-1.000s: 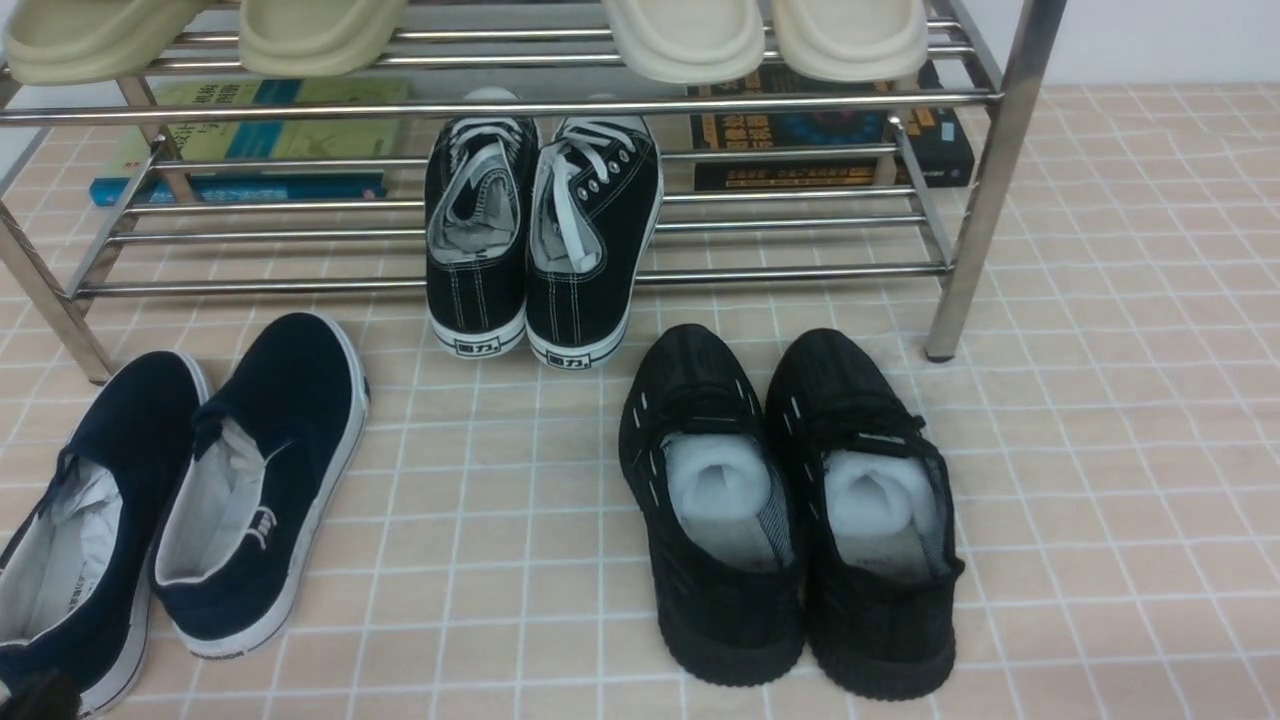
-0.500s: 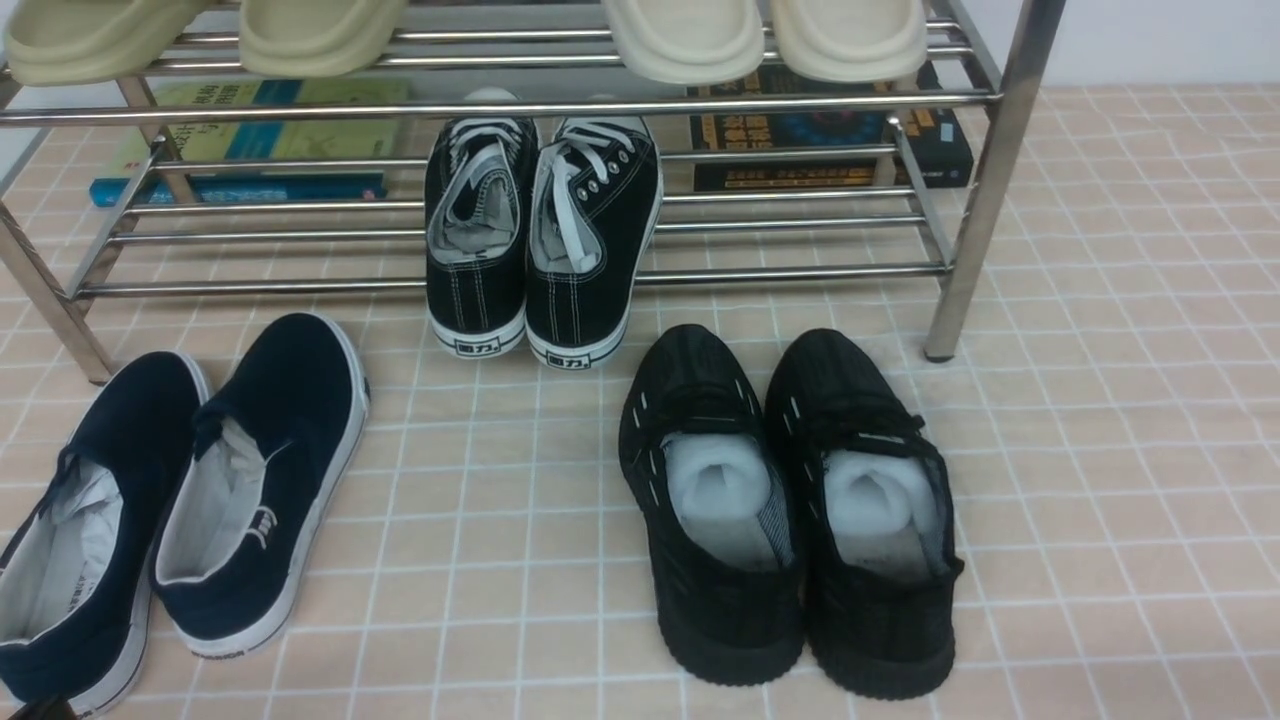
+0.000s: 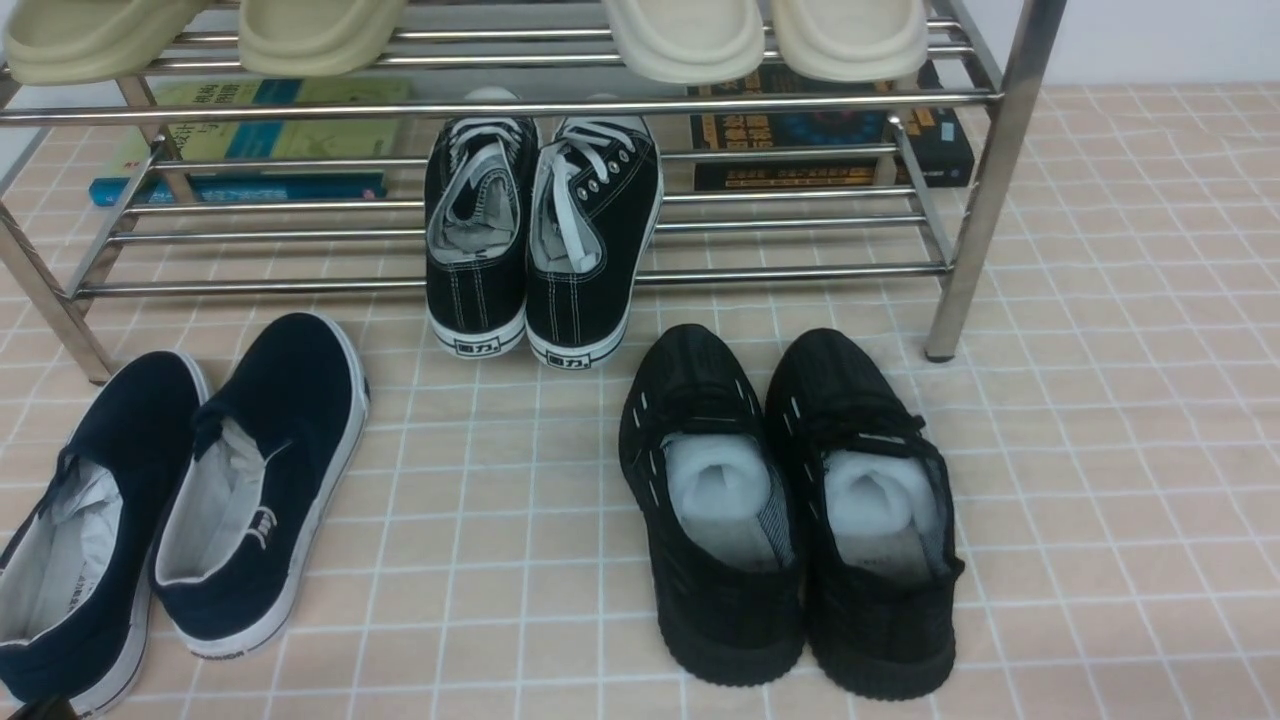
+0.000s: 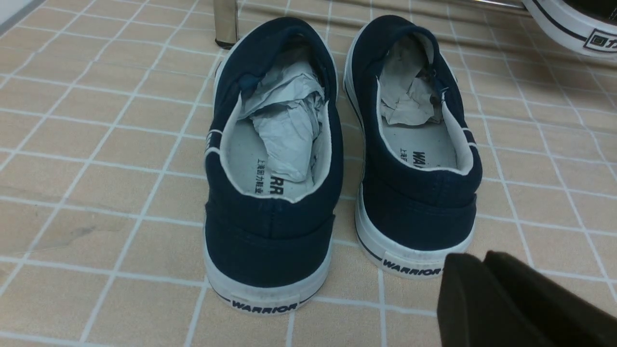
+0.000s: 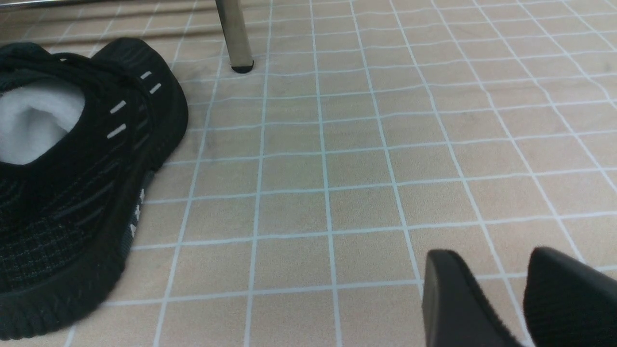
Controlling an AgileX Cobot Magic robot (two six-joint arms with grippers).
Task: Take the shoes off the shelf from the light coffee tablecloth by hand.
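The navy shoes (image 3: 180, 500) stand off the shelf (image 3: 985, 190) on the light coffee tablecloth (image 3: 1100, 450), so that step looks done; the left pincer (image 4: 487, 289), pressed nearly together and empty, and the spread right pincer (image 5: 520, 299) should next back away.

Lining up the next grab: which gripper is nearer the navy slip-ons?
Left. The left gripper sits just behind the navy slip-ons' heels; the right gripper is to the right of the black knit shoes.

Bare tablecloth (image 3: 480, 520) lies between navy shoes (image 3: 250, 480) and black knit shoes (image 3: 790, 510).
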